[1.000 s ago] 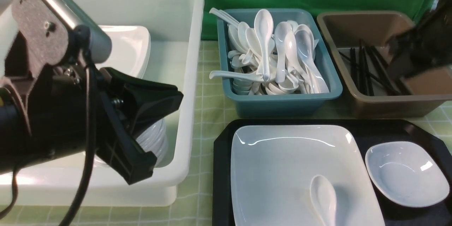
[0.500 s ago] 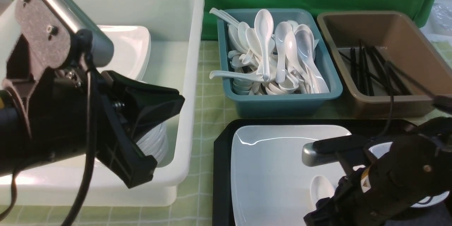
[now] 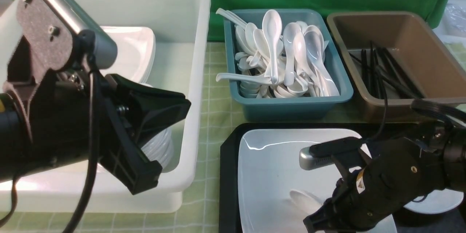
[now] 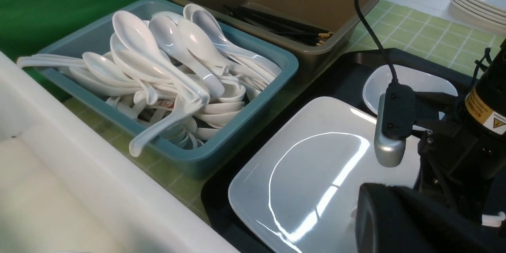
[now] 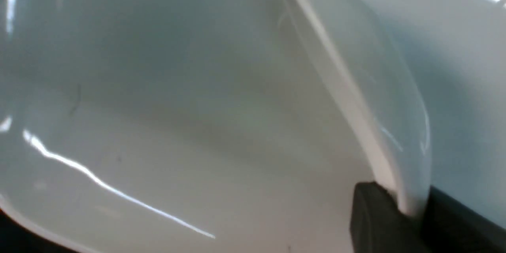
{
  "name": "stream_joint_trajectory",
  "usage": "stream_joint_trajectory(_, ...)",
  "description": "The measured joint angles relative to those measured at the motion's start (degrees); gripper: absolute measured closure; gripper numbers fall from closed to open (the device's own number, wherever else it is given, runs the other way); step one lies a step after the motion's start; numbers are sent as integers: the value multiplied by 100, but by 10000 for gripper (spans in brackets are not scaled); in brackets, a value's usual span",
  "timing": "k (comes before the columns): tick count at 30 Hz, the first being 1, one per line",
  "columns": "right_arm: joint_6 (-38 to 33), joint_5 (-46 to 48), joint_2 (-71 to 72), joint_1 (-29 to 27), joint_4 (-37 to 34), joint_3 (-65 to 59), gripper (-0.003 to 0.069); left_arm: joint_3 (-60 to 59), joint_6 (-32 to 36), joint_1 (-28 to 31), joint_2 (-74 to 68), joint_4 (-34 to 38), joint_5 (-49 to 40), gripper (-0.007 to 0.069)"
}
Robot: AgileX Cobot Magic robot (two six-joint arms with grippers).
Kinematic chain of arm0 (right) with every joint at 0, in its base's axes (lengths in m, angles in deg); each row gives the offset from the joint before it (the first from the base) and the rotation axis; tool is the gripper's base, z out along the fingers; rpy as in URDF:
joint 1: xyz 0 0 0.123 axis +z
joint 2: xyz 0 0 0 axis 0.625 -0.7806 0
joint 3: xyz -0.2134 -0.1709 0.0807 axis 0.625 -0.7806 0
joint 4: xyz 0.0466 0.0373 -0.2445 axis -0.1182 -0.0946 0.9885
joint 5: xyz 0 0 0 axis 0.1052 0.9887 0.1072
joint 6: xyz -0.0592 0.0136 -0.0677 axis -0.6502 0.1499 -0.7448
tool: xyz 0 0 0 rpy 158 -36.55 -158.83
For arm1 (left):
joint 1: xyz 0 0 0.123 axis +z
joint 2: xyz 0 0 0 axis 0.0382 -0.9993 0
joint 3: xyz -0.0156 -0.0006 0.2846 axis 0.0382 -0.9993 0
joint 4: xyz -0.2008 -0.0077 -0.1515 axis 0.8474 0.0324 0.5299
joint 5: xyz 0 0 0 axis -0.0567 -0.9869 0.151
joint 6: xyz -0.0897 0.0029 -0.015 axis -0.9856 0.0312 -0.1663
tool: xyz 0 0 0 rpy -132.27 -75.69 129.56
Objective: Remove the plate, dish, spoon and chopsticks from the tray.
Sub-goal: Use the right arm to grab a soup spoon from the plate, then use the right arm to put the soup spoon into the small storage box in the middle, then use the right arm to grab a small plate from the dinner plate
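While pinched, spoon [image 3: 304,199] on edge, bowl leftward.

Blurred spoon [image 3: 304,199] mostly hidden behind the right arm [image 3: 393,182], dish [image 3: 435,204] covered but for a sliver of rim, plate [image 3: 269,167] and tray [image 3: 227,174] cut off at the near edge, right hand [image 5: 411,210] partly out of frame

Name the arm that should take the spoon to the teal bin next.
Right. The right claw pinches the spoon over the plate, and the teal bin of spoons lies just beyond. The left claw hangs open at the white tub, holding nothing.
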Motion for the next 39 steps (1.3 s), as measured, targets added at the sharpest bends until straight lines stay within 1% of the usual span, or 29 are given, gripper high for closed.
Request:
stream_joint_trajectory(1, -5, 21, 0, 0, 0, 44, 556, 0, 0, 0, 0, 0, 0, 603)
stream_joint_trajectory(5, -101, -46, 175, -48, 0, 899, 556, 0, 0, 0, 6, -10, 6, 603)
stream_joint_trajectory(9, -267, -816, -160, -449, 0, 2197, 556, 0, 0, 0, 81, -114, 90, 603)
stream_joint_trajectory(10, -272, -859, -160, -473, 0, 2266, 556, 0, 0, 0, 81, -122, 89, 603)
stream_joint_trajectory(12, -245, -1418, -826, -809, 6, 3259, 556, 0, 0, 0, 106, -187, 109, 603)
stream_joint_trajectory(13, -246, -1439, -879, -827, 6, 3322, 556, 0, 0, 0, 106, -186, 109, 603)
stream_joint_trajectory(14, -182, -1566, -1257, -964, 6, 3764, 552, 0, 0, 0, 106, -186, 109, 603)
stream_joint_trajectory(16, 16, -1675, -1898, -1162, 6, 4395, 527, 0, 0, 0, 106, -188, 109, 603)
stream_joint_trajectory(17, 35, -1686, -1949, -1197, 6, 4498, 519, 0, 0, 0, 106, -188, 109, 603)
stream_joint_trajectory(18, 145, -1697, -2227, -1273, 11, 4780, 491, 0, 0, 0, 106, -188, 109, 603)
stream_joint_trajectory(22, 365, -1385, -2729, -1486, 17, 5303, 321, 0, 0, 0, 106, -232, 109, 603)
stream_joint_trajectory(23, 371, -1291, -2739, -1498, 17, 5335, 305, 0, 0, 0, 106, -239, 109, 603)
stream_joint_trajectory(25, 195, -851, -2678, -1515, 17, 5403, 232, 0, 0, 0, 106, -251, 109, 603)
stream_joint_trajectory(26, -7, -588, -2596, -1515, 17, 5414, 221, 0, 0, 0, 106, -253, 109, 603)
stream_joint_trajectory(27, -157, -323, -2501, -1515, 17, 5416, 218, 0, 0, 0, 106, -265, 109, 603)
stream_joint_trajectory(28, -513, 177, -2313, -1494, 44, 5416, 231, 0, 0, 0, 106, -304, 109, 603)
stream_joint_trajectory(29, -763, 726, -2048, -1465, 141, 5399, 262, 0, 0, 0, 106, -341, 109, 603)
stream_joint_trajectory(30, -834, 908, -2003, -1449, 167, 5390, 276, 0, 0, 0, 106, -341, 109, 603)
stream_joint_trajectory(31, -964, 1388, -1718, -1401, 358, 5287, 316, 0, 0, 0, 106, -362, 103, 603)
stream_joint_trajectory(33, -1081, 1981, -1243, -1299, 808, 4949, 397, 0, 0, 0, 106, -373, 92, 603)
stream_joint_trajectory(35, -1112, 2301, -852, -1219, 1183, 4525, 431, 0, 0, 0, 106, -379, 86, 603)
stream_joint_trajectory(36, -1120, 2484, -463, -1168, 1496, 3983, 445, 0, 0, 0, 106, -379, 80, 603)
stream_joint_trajectory(37, -1138, 2582, -190, -1147, 1654, 3546, 446, 0, 0, 0, 106, -379, 77, 603)
stream_joint_trajectory(39, -1208, 2684, 353, -1146, 1852, 2638, 424, 0, -6, 0, 106, -379, 44, 603)
